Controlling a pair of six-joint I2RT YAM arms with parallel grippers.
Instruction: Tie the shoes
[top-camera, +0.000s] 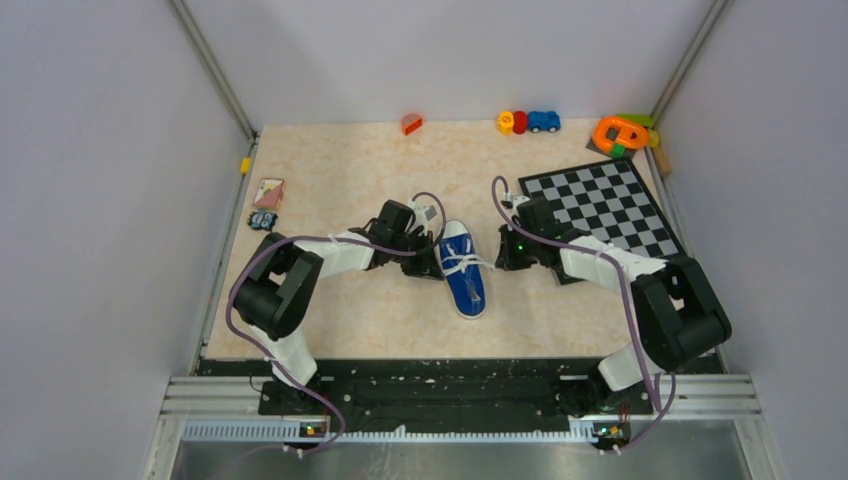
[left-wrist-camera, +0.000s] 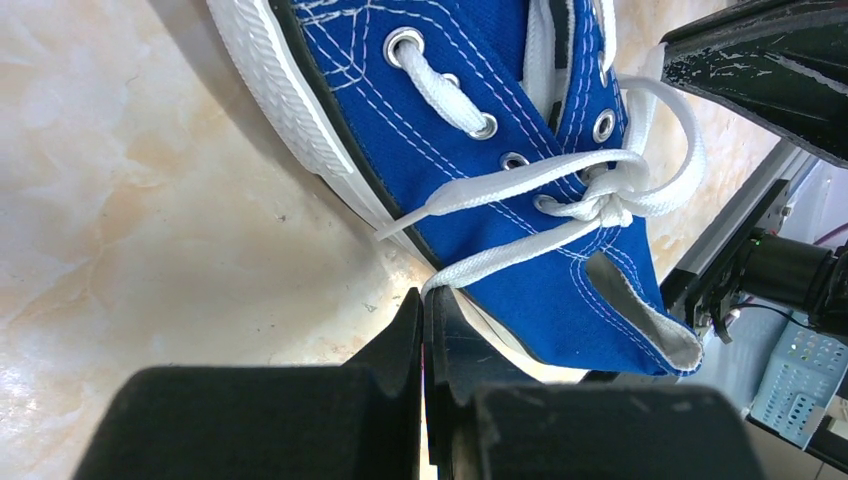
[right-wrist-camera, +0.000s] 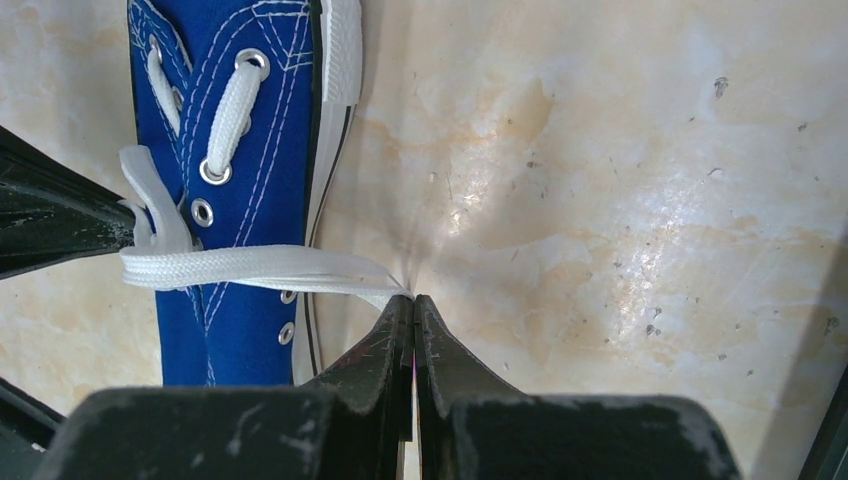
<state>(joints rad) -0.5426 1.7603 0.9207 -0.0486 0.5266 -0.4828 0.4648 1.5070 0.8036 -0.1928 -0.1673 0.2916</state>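
A small blue canvas sneaker (top-camera: 466, 285) is seen upright near the middle of the marbled tabletop (top-camera: 340, 170), with its toe turned toward the far wall and its opening toward the near edge. It is flanked by both arms: the left gripper (left-wrist-camera: 422, 300) is held just beside its left side and the right gripper (right-wrist-camera: 413, 300) just beside its right. The left gripper's fingers are pressed together on one strand of the white laces (left-wrist-camera: 520, 180), which is led from the fingertips up to a knot (left-wrist-camera: 603, 206) over the upper eyelets, where a loop (left-wrist-camera: 685, 150) is also formed. The right gripper's fingers are likewise clamped on a flat lace end (right-wrist-camera: 260, 268), which is drawn taut sideways from the shoe, across the white sole rim, to the fingertips. To the right of the sneaker a checkerboard (top-camera: 600, 205) is laid flat, partly covered by the right arm. Along the far edge a small blue toy car (top-camera: 544, 121) and an orange ring-shaped toy (top-camera: 620, 132) are placed, well apart from the sneaker.
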